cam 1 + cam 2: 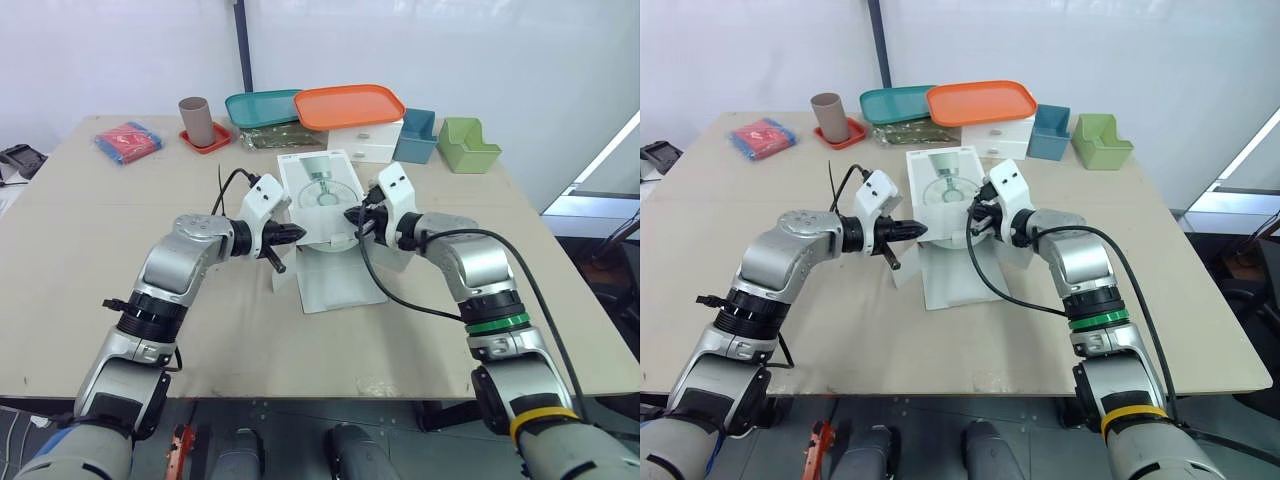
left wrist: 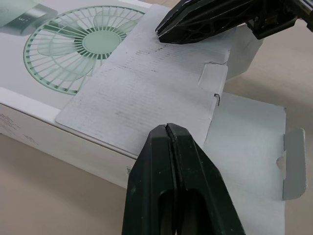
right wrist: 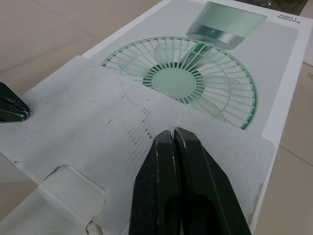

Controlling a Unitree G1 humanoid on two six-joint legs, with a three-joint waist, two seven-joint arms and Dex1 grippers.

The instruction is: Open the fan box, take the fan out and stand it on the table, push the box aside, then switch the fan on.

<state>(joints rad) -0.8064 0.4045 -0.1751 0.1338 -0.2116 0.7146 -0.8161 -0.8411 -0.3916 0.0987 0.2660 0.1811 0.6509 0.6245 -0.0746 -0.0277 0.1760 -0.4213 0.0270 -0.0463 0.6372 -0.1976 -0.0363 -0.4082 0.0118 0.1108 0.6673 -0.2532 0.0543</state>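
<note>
The robot is on the first step: opening the fan box [image 1: 325, 185]. The box lies flat in the middle of the table [image 1: 80, 230], with its near end open. A grey inner flap [image 2: 146, 93] is folded back over the fan picture [image 3: 176, 78]. A long white flap [image 1: 340, 280] lies on the table toward the robot. The left gripper [image 1: 297, 234] and right gripper [image 1: 352, 215] sit at the grey flap, each with its two fingers pressed together, holding nothing. The fan is mostly hidden inside (it likely comes out next). A claw would probably need to open and reach into the open end. Small print at one corner seems to say "Portable".
</note>
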